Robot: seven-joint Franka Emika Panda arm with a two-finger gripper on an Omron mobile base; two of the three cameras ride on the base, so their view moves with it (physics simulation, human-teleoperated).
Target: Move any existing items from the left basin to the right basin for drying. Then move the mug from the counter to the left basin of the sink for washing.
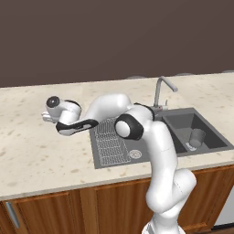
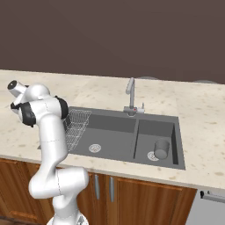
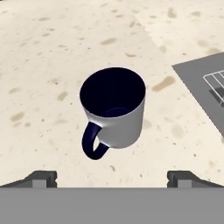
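Observation:
The mug (image 3: pixel 114 114), light grey with a dark navy inside and a handle turned toward the camera, stands upright on the beige counter (image 3: pixel 43 65). My gripper (image 3: pixel 112 178) hangs open just above and short of it, with one fingertip on each side and nothing between them. From the left base view the arm reaches left over the counter (image 1: pixel 36 155), the gripper (image 1: pixel 47 117) pointing down beside the sink. The plain grey cup (image 1: pixel 197 137) (image 2: pixel 161 148) lies in the right basin (image 1: pixel 183 121) (image 2: pixel 151 129). The left basin (image 1: pixel 137 157) (image 2: pixel 110 129) holds a wire rack (image 1: pixel 109 141) (image 2: pixel 77 123).
A curved grey faucet (image 1: pixel 161 89) (image 2: pixel 130 94) rises behind the divider between the basins. The sink's dark corner with rack wires (image 3: pixel 205 81) lies to the right of the mug. Brown cabinets (image 1: pixel 55 212) run below the counter's front edge.

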